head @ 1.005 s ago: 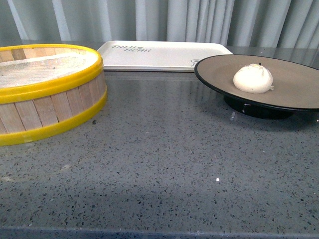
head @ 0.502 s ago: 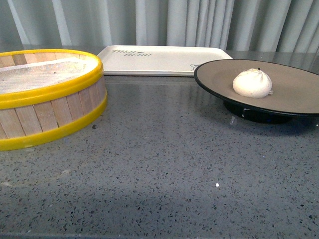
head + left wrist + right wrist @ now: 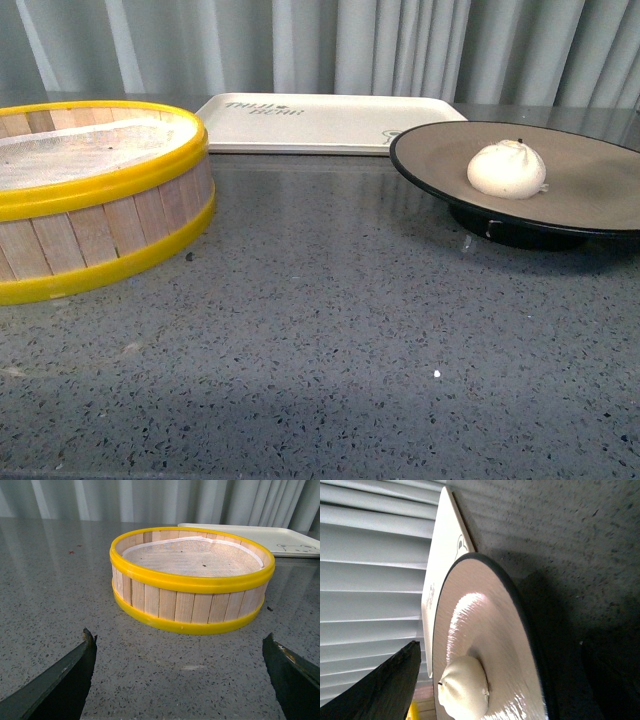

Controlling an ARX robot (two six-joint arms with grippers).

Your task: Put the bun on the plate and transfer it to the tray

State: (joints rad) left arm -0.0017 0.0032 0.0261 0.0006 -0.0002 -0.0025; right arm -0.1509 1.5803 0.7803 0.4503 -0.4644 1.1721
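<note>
Only the view shifts slightly. Bun (image 3: 507, 168) on plate (image 3: 430, 150), done; plate on bench (image 3: 320, 330), not yet on tray (image 3: 330, 125). Left gripper (image 3: 179, 636), right gripper (image 3: 502, 647): jaws wide, empty.

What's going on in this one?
The bun already sits on the plate, which stands on the countertop, not yet on the tray. The right gripper looks open, close to the plate's rim. The left gripper is open, holding nothing, facing the steamer basket.
</note>
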